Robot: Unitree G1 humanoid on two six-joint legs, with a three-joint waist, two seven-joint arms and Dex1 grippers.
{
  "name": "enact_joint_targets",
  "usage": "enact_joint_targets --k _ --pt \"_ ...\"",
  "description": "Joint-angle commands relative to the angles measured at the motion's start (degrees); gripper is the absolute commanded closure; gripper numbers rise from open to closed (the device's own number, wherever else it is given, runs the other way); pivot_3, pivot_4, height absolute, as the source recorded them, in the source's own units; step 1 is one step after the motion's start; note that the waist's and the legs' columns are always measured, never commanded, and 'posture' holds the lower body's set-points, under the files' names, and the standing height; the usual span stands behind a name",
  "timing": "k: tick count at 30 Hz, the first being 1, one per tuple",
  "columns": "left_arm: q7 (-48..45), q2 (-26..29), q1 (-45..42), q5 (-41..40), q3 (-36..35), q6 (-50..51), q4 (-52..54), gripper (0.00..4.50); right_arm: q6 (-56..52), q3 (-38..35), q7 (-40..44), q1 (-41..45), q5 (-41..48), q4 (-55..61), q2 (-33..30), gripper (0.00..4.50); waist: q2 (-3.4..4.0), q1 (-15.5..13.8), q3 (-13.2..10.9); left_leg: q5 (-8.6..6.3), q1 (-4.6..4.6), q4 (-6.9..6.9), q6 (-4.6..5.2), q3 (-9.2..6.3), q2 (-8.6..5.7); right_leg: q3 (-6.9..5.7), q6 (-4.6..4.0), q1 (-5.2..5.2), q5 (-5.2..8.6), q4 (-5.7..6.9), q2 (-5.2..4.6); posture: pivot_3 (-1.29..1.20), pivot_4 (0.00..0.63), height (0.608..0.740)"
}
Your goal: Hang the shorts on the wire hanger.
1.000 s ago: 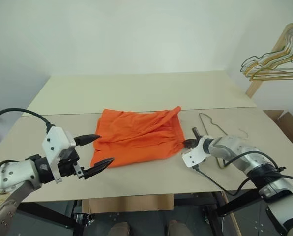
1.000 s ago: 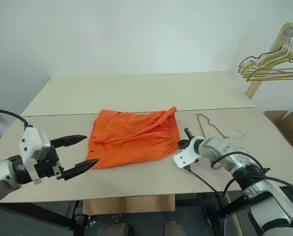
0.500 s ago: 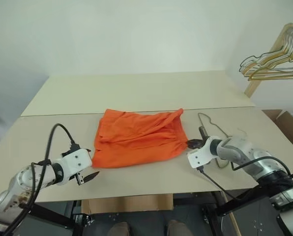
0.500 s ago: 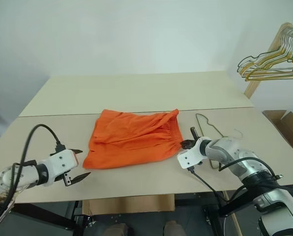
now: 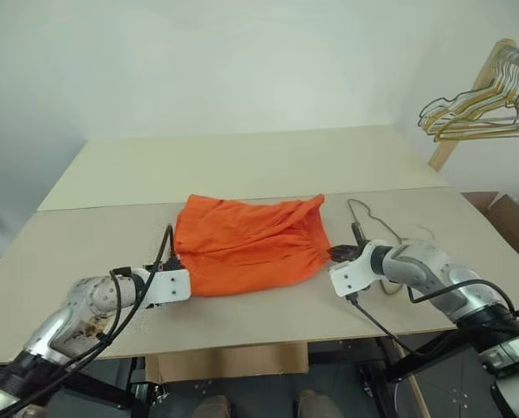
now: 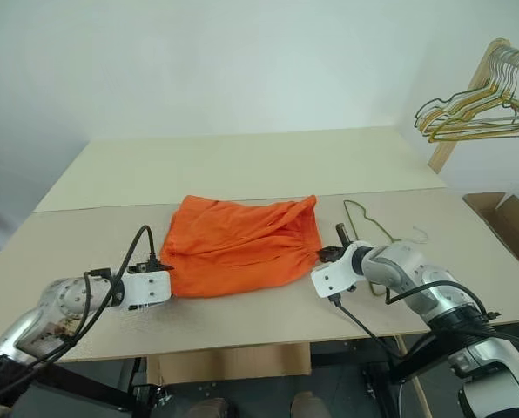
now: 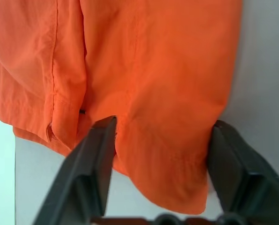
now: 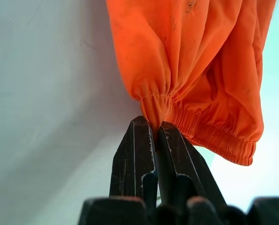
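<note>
Two grippers at the orange shorts (image 5: 246,241)

Right gripper (image 8: 154,136) pinches the waistband. Left gripper (image 7: 160,154) has fingers apart around a corner, mid-frame.

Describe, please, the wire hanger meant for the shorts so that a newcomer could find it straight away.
On the pale wooden table, look just right of the bright orange fabric shorts. There lies a single thin greenish-grey wire hanger, flat on the tabletop, unlike the bunch of gold and dark hangers hanging from the wooden rack.

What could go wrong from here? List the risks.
1. The left gripper straddles only a corner of the bright orange fabric shorts, jaws not closed; it may slip out.
2. The right gripper pinches just a small waistband fold.
3. The thin greenish-grey wire hanger lies beside the right arm, which could knock it.
</note>
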State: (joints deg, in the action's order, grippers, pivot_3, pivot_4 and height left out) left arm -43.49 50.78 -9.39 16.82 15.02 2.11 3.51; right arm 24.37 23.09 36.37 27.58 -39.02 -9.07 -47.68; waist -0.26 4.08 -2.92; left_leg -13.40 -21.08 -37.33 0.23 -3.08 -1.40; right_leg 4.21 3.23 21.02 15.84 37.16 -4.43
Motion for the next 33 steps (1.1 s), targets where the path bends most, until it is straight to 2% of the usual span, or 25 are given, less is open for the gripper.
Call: enact_joint_targets --k 1,5,6,8,10,15,19,22,24,26,28,31,33 --pt "0.7 -1.6 -1.8 2.8 1.4 -0.8 -4.1 2.99 -0.9 -2.7 0.4 -0.5 2.1 3.2 -0.1 4.5 -0.03 0.0 0.1 0.0 0.0 0.0 0.0 0.0 0.01 -0.01 0.0 0.0 0.0 0.0 0.01 -0.11 0.001 0.74" --pt "1.1 -2.3 -3.1 3.4 0.6 -2.1 -5.6 4.29 -1.0 -2.9 0.9 -1.3 2.4 4.0 -0.2 4.5 -0.05 0.1 0.1 0.0 -0.03 -0.01 0.0 -0.06 0.01 0.01 0.0 0.02 0.0 0.0 0.0 -0.1 0.001 0.74" --pt "1.1 -2.2 -3.2 3.3 0.2 -2.4 -5.8 4.47 -1.0 -2.9 0.9 -1.4 2.5 4.0 -0.2 4.5 -0.06 0.1 0.1 0.0 -0.03 -0.01 0.0 -0.08 0.01 0.01 0.0 0.04 0.0 0.0 0.0 -0.1 0.0 0.74" --pt "0.7 -1.8 -3.3 2.8 -0.7 -2.9 -6.0 4.47 -0.9 -2.8 1.1 -1.5 2.9 4.0 0.0 4.5 -0.06 0.1 0.1 0.0 -0.03 0.0 0.0 -0.1 0.02 0.01 0.0 0.04 0.0 0.0 0.01 -0.09 0.0 0.74" --pt "-3.6 0.3 -2.1 -0.8 -2.5 -3.0 -3.9 4.47 0.2 -2.7 1.7 -1.6 4.2 4.0 0.0 4.5 -0.1 0.2 0.1 0.0 -0.04 0.0 0.0 -0.12 0.03 0.01 0.0 0.05 0.0 0.0 0.01 -0.09 0.0 0.74" --pt "-16.3 10.7 6.3 -13.0 -10.3 -6.8 3.9 4.47 5.6 -3.3 4.5 -3.8 11.8 6.0 -1.8 4.5 -0.24 1.5 0.1 -0.03 -0.18 0.07 0.01 -0.12 0.15 0.04 0.0 0.23 0.0 -0.03 0.01 -0.08 0.004 0.74" --pt "-23.7 17.9 16.4 -20.0 -19.6 -10.3 8.1 4.47 10.3 -3.6 10.6 -8.1 23.2 9.4 -5.2 4.5 -0.31 1.5 0.1 -0.04 -0.2 0.07 0.03 -0.1 0.19 0.06 -0.01 0.24 0.0 -0.08 -0.03 -0.08 0.008 0.74" --pt "-28.4 19.8 24.2 -24.3 -26.7 -10.4 12.3 4.47 10.9 -3.6 14.1 -10.6 27.3 11.1 -7.6 4.5 -0.33 1.5 0.1 -0.04 -0.09 0.07 0.03 -0.07 0.26 0.06 -0.02 0.13 0.01 -0.07 -0.03 -0.08 0.014 0.74" --pt "-28.0 18.6 25.2 -25.8 -28.1 -8.9 14.4 4.47 8.9 -4.0 15.7 -10.8 29.5 11.2 -7.4 4.5 -0.35 1.4 0.0 -0.04 -0.02 0.06 0.03 -0.04 0.27 0.06 -0.03 0.06 0.01 -0.06 -0.02 -0.07 0.016 0.74" --pt "-24.1 16.1 20.9 -24.9 -26.1 -6.1 14.3 4.47 3.6 -4.8 15.5 -9.2 31.2 11.2 -4.8 4.5 -0.36 1.2 0.0 -0.04 0.05 0.05 0.03 -0.05 0.3 0.0 -0.03 -0.06 0.02 -0.06 0.01 -0.07 0.016 0.74" --pt "-20.1 12.7 11.6 -22.3 -22.5 -3.0 11.2 4.47 -4.1 -6.1 14.8 -4.9 34.1 10.0 -0.2 4.5 -0.41 0.9 0.0 -0.04 0.24 0.03 0.03 -0.05 0.32 -0.03 -0.03 -0.26 0.02 -0.06 0.07 -0.08 0.009 0.74" --pt "-17.8 7.4 -11.6 -18.1 -16.3 -2.4 -4.3 4.47 -12.2 -8.1 8.3 8.7 32.1 0.0 9.2 4.5 -0.47 1.0 0.0 -0.02 0.6 0.0 0.02 -0.05 0.25 -0.1 -0.03 -0.62 0.01 -0.08 0.24 -0.08 0.0 0.74" --pt "-13.0 2.8 -28.1 -12.4 -12.2 -5.0 -19.4 4.47 -15.4 -8.8 1.1 19.2 29.0 -11.2 15.1 4.5 -0.56 1.4 0.0 0.02 0.59 0.02 -0.06 -0.15 0.1 -0.14 -0.07 -0.58 -0.05 -0.1 0.26 -0.08 0.0 0.74"
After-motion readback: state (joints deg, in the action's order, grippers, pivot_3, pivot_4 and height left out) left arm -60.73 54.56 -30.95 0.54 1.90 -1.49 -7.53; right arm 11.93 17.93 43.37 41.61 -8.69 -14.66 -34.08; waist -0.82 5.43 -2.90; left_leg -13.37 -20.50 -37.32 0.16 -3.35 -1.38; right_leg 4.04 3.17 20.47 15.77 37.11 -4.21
